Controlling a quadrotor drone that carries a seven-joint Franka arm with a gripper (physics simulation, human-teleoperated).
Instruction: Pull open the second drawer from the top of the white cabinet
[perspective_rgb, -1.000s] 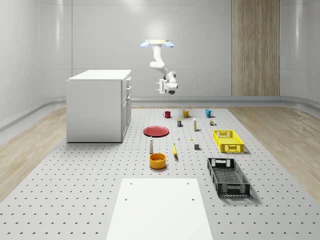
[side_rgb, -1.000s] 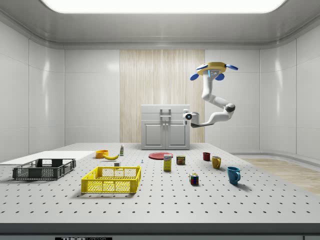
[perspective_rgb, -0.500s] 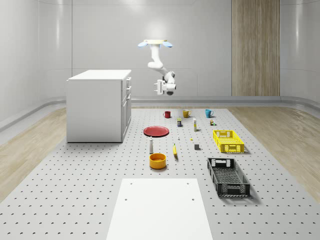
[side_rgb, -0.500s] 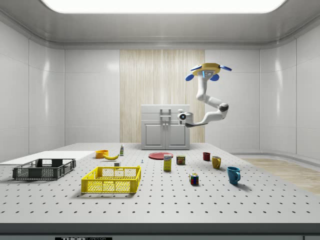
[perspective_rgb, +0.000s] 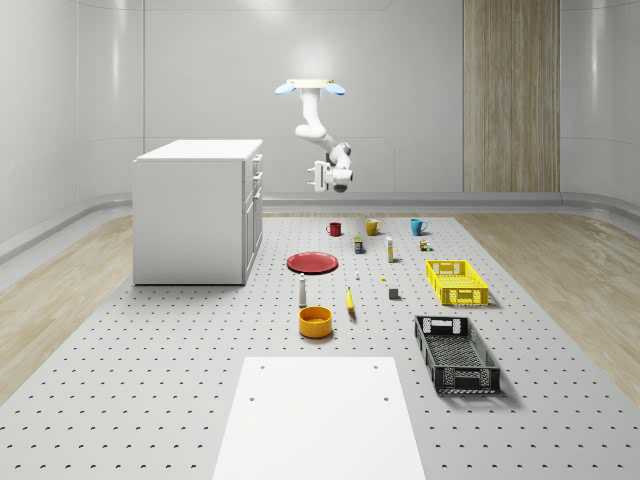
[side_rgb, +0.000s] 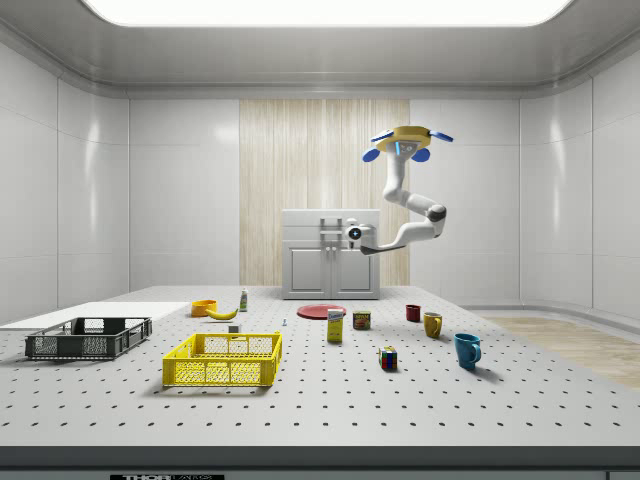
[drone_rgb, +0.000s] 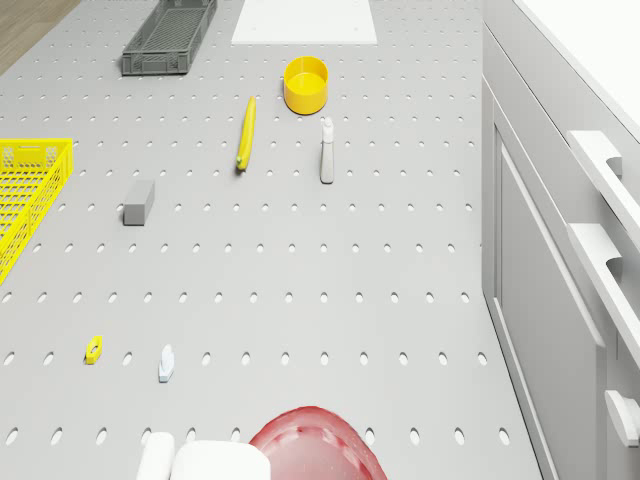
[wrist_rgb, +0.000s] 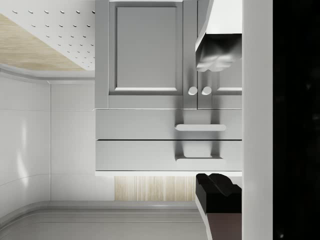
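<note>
**Gripper facing the cabinet front**

Gripper (perspective_rgb: 321, 176) is hanging in the air, well apart from the white cabinet (perspective_rgb: 196, 210), its fingers (wrist_rgb: 218, 55) standing apart and empty. Beyond it, the second drawer (wrist_rgb: 167, 127) is sitting shut. Above the bench (perspective_rgb: 200, 340), past the red plate (perspective_rgb: 312, 262), the drone (perspective_rgb: 311, 88) is hovering.
</note>
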